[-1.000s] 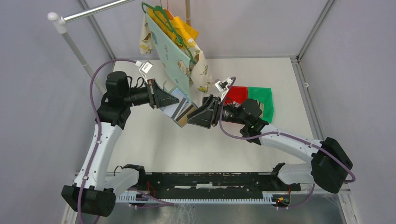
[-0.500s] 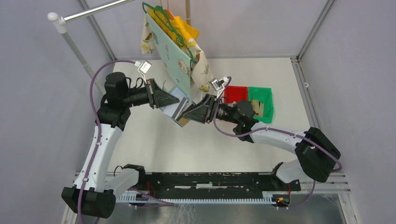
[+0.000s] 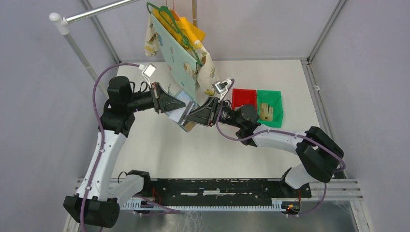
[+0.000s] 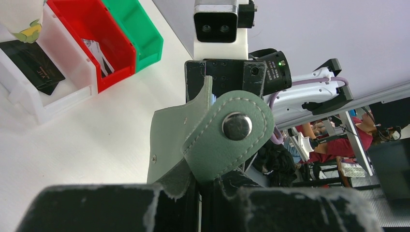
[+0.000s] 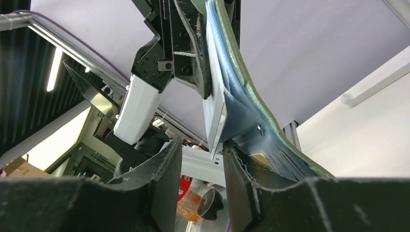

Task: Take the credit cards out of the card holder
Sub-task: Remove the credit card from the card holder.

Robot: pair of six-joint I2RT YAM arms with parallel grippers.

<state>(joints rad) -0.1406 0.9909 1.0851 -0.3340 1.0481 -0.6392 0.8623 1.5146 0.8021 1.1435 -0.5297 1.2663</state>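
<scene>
My left gripper (image 3: 173,104) holds the grey-green card holder (image 3: 183,102) up above the table, shut on its left edge. In the left wrist view the holder's snap tab (image 4: 231,137) faces the camera. My right gripper (image 3: 189,119) reaches in from the right, open (image 5: 200,164). The corner of a pale grey-white credit card (image 5: 215,113) sticks out of the shiny blue pockets (image 5: 241,111) and hangs between my right fingers, close to the right-hand pad (image 5: 241,181). A tan card (image 5: 260,158) shows lower in the pockets.
A red bin (image 3: 244,96) and a green bin (image 3: 270,104) stand at the back right. A white bin (image 4: 48,94) with a black card is beside them. Clothes on a hanger (image 3: 181,48) hang just behind the grippers, and a rack pole (image 3: 77,48) runs at the back left.
My right gripper has moved left onto the open side of the card holder, and its jaws have narrowed. The left gripper and holder have stayed put.
</scene>
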